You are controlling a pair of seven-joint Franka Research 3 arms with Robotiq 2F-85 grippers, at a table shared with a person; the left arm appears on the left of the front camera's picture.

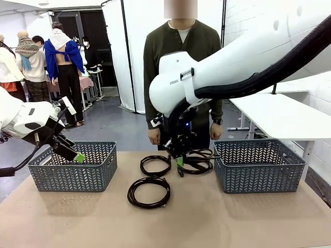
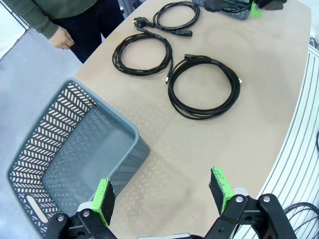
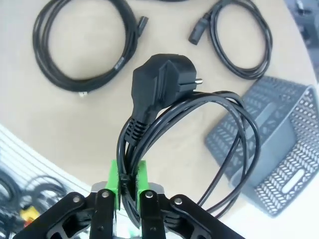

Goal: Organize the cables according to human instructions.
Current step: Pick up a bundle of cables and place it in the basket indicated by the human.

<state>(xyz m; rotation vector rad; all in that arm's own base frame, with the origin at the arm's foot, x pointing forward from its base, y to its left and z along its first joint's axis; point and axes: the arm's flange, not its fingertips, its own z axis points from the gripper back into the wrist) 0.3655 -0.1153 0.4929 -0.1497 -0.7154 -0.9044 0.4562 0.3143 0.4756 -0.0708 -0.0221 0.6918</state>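
gripping one coiled cable point(image 3: 239, 134), your right tool point(image 3: 128, 173) is clamped tight on a bundle of its strands, with the green pads nearly meeting around them. the plug point(image 3: 159, 84) stands just above the pads, and the rest of the loop hangs off to one side, clear of the counter point(image 2: 249, 124). from the front you see that tool low over the middle of the counter, between the two baskets and just in front of the person point(image 1: 181, 62).

three more cables lie flat on the counter as separate round coils. the far coil point(image 2: 177, 17) sits nearest the person's side with its plug end trailing out. the middle coil point(image 2: 142, 55) and the near coil point(image 2: 204, 87) lie just beside each other. whether they touch, you cannot tell.

your left tool point(image 2: 162, 191) is wide open and holds nothing. it hangs above the corner of the left basket point(image 2: 75, 144), one pad over the basket wall and the other over bare counter. the right basket point(image 1: 258, 165) stands at the other end, well apart from it. the person stands at the far edge with a hand point(image 1: 153, 137) down by the counter.
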